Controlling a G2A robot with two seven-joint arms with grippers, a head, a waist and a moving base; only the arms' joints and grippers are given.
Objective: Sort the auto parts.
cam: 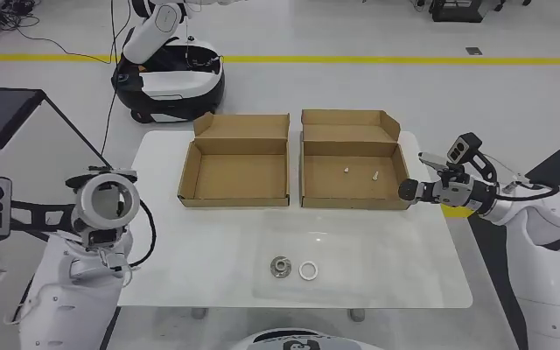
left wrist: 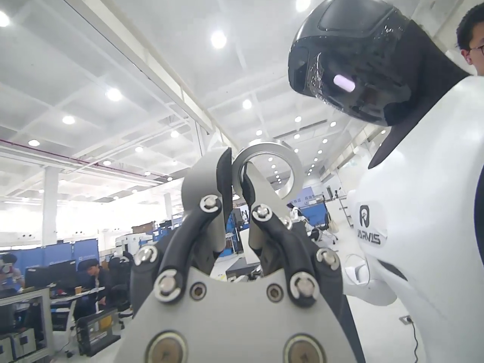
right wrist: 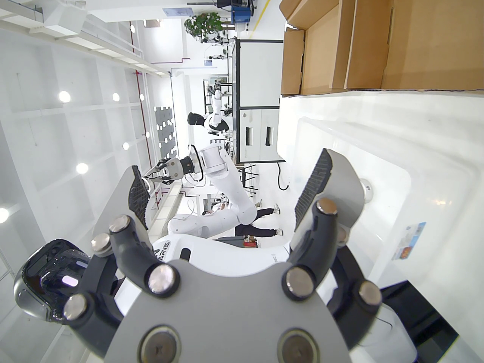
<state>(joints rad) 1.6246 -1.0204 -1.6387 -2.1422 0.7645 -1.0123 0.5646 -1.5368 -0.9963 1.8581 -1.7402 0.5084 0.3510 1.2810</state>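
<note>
My left gripper (left wrist: pixel 236 168) points upward off the table's left side, shut on the rim of a wide metal ring (left wrist: pixel 268 169). From above, that ring (cam: pixel 82 208) looms large over the left arm. My right gripper (cam: pixel 407 190) hovers at the front right corner of the right cardboard box (cam: pixel 350 203), and its fingers (right wrist: pixel 319 186) are spread wide with nothing between them. A metal hub (cam: pixel 279 266) and a white ring (cam: pixel 309 270) lie in a clear tray (cam: pixel 367 280) at the table's front. Two small white parts (cam: pixel 347 171) (cam: pixel 374 174) lie in the right box.
The left cardboard box (cam: pixel 234 203) stands open beside the right one, both at the back of the white table (cam: pixel 157 245). Another robot's base (cam: pixel 171 83) stands on the floor behind the table. In the right wrist view the boxes (right wrist: pixel 378 28) lie past the tray (right wrist: pixel 397 152).
</note>
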